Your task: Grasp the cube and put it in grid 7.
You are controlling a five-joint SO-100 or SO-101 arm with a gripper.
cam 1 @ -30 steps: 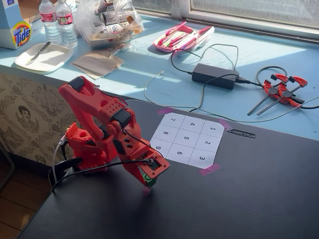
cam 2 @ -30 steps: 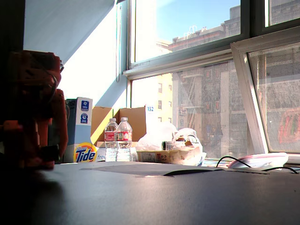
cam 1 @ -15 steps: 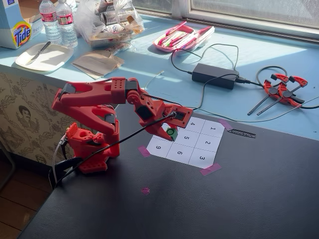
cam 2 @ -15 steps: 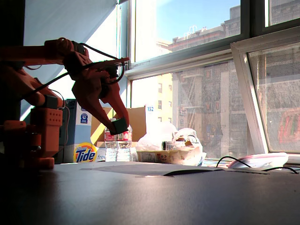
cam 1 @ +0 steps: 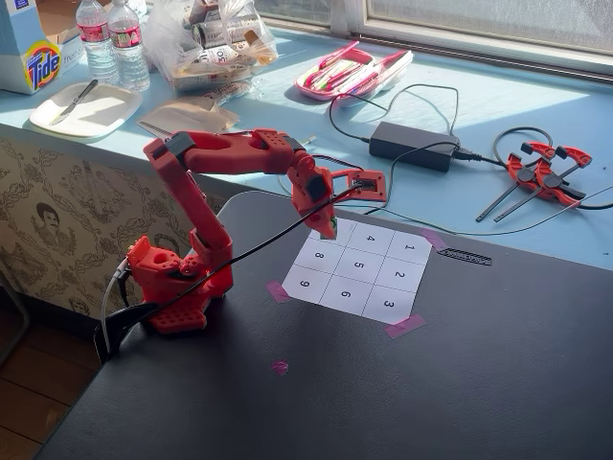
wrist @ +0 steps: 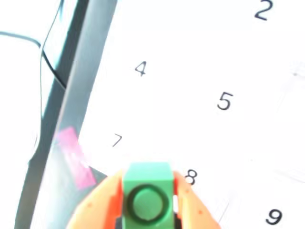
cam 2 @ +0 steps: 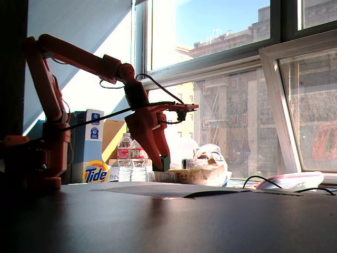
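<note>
My red gripper (wrist: 147, 183) is shut on the small green cube (wrist: 147, 193), whose dark ring faces the wrist camera. The orange fingers (wrist: 102, 202) press both its sides. The cube hangs above the white numbered sheet, over the edge between cell 7 (wrist: 117, 140) and cell 8. In a fixed view the gripper (cam 1: 329, 228) points down over the sheet's far left corner and covers most of cell 7 (cam 1: 343, 228). In another fixed view the gripper (cam 2: 161, 166) holds the cube (cam 2: 165, 163) a little above the sheet.
Pink tape scraps (cam 1: 277, 290) hold the sheet's corners, and one (cam 1: 279, 366) lies loose on the dark table. A power brick (cam 1: 414, 146), cables and red clamps (cam 1: 541, 172) lie behind. Bottles, a plate and a Tide box (cam 1: 38, 57) stand at the far left.
</note>
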